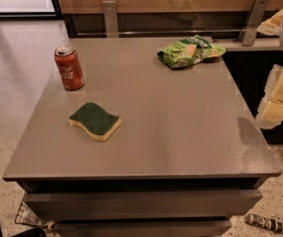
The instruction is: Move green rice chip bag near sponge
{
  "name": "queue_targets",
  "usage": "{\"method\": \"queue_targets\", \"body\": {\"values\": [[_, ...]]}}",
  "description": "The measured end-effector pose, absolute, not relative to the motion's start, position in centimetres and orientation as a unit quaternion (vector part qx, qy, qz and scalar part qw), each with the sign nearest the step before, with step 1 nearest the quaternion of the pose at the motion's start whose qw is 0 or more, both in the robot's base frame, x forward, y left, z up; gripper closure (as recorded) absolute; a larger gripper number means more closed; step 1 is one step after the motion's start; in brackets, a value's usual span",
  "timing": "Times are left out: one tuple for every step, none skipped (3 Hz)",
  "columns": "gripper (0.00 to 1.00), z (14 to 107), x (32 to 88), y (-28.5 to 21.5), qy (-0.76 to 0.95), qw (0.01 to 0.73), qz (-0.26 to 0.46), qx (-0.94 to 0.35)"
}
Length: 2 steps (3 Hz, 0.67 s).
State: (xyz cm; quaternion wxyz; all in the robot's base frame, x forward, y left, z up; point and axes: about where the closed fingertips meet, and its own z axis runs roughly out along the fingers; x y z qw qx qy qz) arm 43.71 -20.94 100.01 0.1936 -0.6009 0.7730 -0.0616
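Note:
The green rice chip bag, light green and wrinkly with white and orange print, lies at the far right of the grey table. The sponge, dark green on top with pale yellow foam, lies flat at the left-centre of the table, well apart from the bag. My gripper shows as pale yellow and white parts at the right edge of the view, beyond the table's right side and away from both things. It holds nothing that I can see.
A red soda can stands upright at the table's far left, behind the sponge. A wooden wall with metal brackets runs behind the table. A wire basket and a striped object lie on the speckled floor.

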Motion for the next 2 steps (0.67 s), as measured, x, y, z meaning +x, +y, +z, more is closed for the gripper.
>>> {"method": "queue_targets", "body": {"values": [[0.00,100.01,43.71,-20.94,0.773,0.194,-0.062,-0.601],[0.00,100.02,43.75,-20.95,0.773,0.194,-0.062,-0.601]]}}
